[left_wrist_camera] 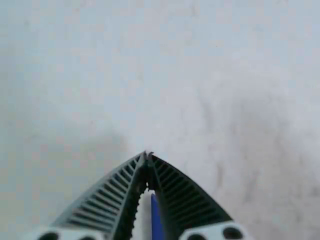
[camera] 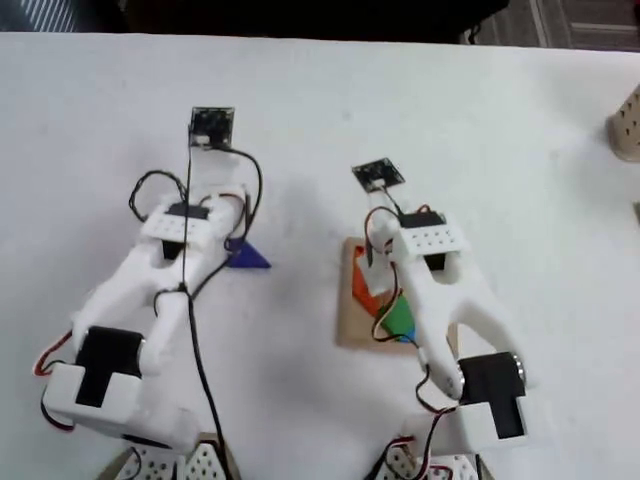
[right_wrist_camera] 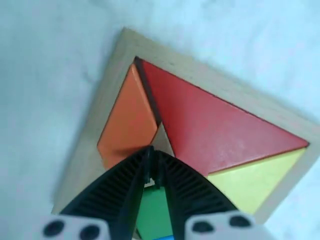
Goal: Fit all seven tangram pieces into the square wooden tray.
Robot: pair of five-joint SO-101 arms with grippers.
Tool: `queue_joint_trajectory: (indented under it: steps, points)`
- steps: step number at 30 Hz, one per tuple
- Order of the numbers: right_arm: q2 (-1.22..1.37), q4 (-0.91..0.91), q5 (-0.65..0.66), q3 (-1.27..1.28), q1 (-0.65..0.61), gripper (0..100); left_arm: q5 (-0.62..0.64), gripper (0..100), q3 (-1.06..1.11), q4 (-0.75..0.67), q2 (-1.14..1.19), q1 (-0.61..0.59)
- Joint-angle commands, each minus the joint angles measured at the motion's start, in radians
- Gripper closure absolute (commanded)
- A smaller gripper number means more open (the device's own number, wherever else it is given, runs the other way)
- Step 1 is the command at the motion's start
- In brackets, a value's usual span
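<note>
High view showed us the left gripper (camera: 236, 240) pinching a blue triangle (camera: 250, 257), well left of the tray (camera: 350, 325). Further right, we saw the right gripper (right_wrist_camera: 150, 151), fingers pressed together, above that tray and its five coloured pieces (right_wrist_camera: 200, 120).

White table (camera: 500, 120), square wooden tray (camera: 348, 325) lay flat upon it, blue triangular piece (camera: 248, 256) stood well left of the tray, its contact with the top not discernible.

Pale bare wood on the tray (right_wrist_camera: 86, 145). Flat, unpatterned colour inside — an orange piece (right_wrist_camera: 127, 120), a red piece (right_wrist_camera: 210, 130), a yellow piece (right_wrist_camera: 255, 182), a green piece (right_wrist_camera: 155, 210), a light blue piece. One dark blue piece (camera: 250, 257) against the plain white table (camera: 500, 120).
</note>
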Motion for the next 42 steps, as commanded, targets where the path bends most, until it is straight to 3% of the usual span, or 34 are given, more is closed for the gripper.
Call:
queue_joint_trajectory:
  steps: [1, 7, 15, 20, 31, 42]
  points:
    - [-0.033, -0.002, 0.035, -0.034, 0.005, 98.1, 0.003, 98, -0.052, -0.037, -0.004, -0.008]
    - [-0.308, 0.008, -0.006, 0.143, -0.035, 98.1, 0.003, 98, -0.052, -0.040, -0.004, -0.008]
    - [-0.526, -0.022, -0.086, 0.351, -0.228, 98.1, 0.003, 98, -0.052, -0.040, -0.004, -0.008]
    - [-0.438, -0.140, -0.081, 0.402, -0.209, 98.1, 0.003, 98, -0.052, -0.040, -0.004, -0.008]
    - [-0.249, -0.133, -0.089, 0.247, -0.122, 98.1, 0.003, 98, -0.052, -0.040, -0.004, -0.008]
    - [-0.412, -0.048, -0.081, 0.276, -0.122, 98.1, 0.003, 98, -0.052, -0.038, -0.010, -0.010]
